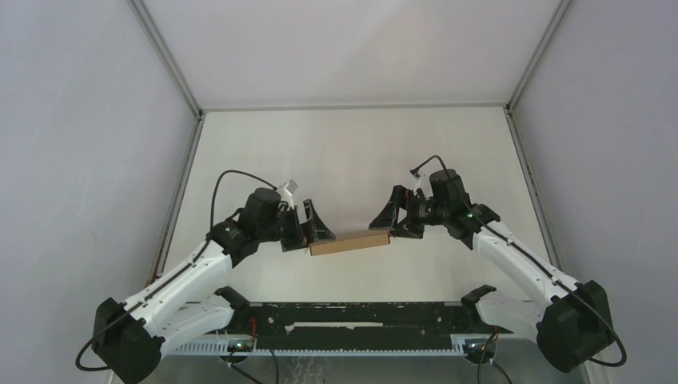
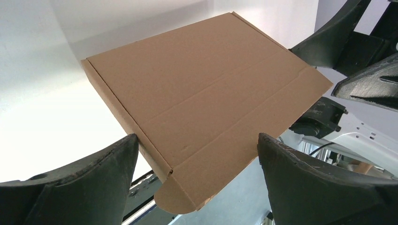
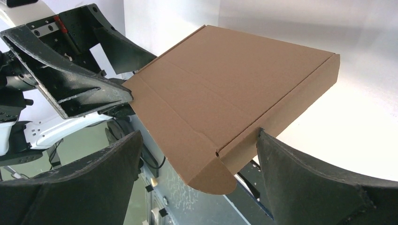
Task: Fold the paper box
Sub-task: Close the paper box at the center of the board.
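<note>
The paper box (image 1: 350, 242) is a closed flat brown cardboard mailer. In the top view it shows as a narrow strip between my two grippers. My left gripper (image 1: 308, 232) is at its left end and my right gripper (image 1: 392, 218) at its right end. In the left wrist view the box's broad face (image 2: 202, 89) fills the frame. The left gripper (image 2: 197, 140) is open, with one fingertip (image 2: 131, 140) against the box's side wall and a rounded tab between the jaws. In the right wrist view the box (image 3: 234, 84) sits the same way. The right gripper (image 3: 199, 133) is open, with one fingertip (image 3: 263, 138) at the side wall.
The white table (image 1: 352, 152) has metal frame posts at its back corners and grey walls around it. A black rail (image 1: 352, 316) with the arm bases runs along the near edge, just below the box. Each wrist view shows the other gripper beyond the box.
</note>
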{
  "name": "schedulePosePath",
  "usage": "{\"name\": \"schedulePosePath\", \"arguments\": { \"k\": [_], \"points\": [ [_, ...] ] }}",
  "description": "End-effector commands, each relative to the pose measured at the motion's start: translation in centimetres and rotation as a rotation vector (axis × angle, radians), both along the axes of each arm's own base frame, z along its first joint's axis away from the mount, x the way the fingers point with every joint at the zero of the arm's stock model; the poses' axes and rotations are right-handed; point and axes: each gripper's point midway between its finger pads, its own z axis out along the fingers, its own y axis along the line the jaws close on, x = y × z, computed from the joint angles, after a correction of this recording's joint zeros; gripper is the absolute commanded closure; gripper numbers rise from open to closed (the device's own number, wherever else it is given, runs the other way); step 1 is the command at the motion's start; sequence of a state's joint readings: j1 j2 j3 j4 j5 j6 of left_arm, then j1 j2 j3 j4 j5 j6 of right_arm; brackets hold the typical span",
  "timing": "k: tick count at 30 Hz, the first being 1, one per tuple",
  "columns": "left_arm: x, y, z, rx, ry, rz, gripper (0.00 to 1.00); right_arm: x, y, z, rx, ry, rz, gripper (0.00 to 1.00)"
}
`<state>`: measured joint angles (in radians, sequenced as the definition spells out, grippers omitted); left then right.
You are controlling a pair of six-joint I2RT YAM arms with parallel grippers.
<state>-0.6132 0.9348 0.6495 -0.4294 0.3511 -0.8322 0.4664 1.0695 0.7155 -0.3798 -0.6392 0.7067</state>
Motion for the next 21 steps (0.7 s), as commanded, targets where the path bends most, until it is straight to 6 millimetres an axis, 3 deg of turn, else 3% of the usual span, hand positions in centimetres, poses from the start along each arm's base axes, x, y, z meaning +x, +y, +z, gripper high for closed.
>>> {"name": "schedulePosePath", "arguments": {
  "k": [1, 21],
  "points": [
    [1.0, -2.6, 6.6, -0.200, -0.104, -0.058, 0.00, -0.2, 1.7, 3.9, 0.120, -0.047, 0.064, 0.00],
    [2.6, -2.6, 7.1, -0.219, -0.060, -0.048, 0.00, 0.6, 1.5, 3.6, 0.140, -0.015, 0.053, 0.00]
  ]
}}
